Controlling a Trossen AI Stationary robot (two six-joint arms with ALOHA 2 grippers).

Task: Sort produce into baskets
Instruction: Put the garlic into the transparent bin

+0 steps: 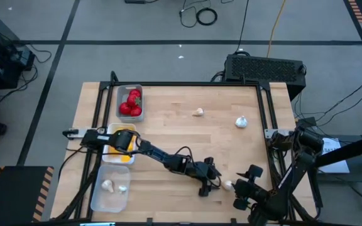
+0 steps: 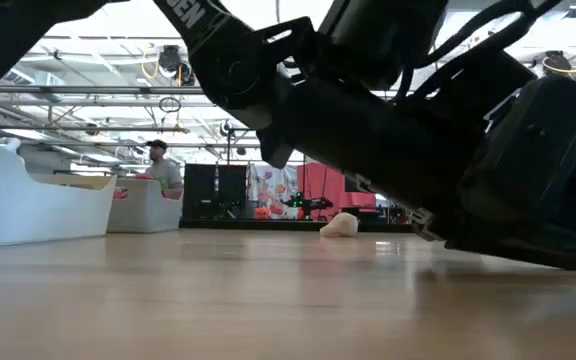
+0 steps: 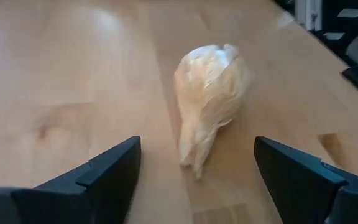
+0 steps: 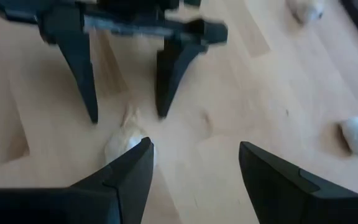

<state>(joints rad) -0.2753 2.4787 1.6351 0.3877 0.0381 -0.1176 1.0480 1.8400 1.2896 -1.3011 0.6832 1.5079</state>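
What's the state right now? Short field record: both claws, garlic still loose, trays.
left claw: open, low over the table's near edge, fingertips just short of a garlic bulb, not closed on it
right claw: open, empty, beside that bulb
loose garlic: two more bulbs on the far table
trays: red pieces in the far tray, yellow in the middle, two garlic bulbs in the near tray

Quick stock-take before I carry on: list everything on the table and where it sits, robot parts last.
Pale translucent plastic trays: three, in a column on the table's left side; far, middle, near.
Red round produce: a handful, in the far tray.
Yellow-orange pieces: in the middle tray, partly hidden by the left arm; count unclear.
Whitish garlic bulbs: two in the near tray; loose ones at far centre, far right, and between the claws.
Left claw: open, just short of that bulb.
Right claw: open, close by it.
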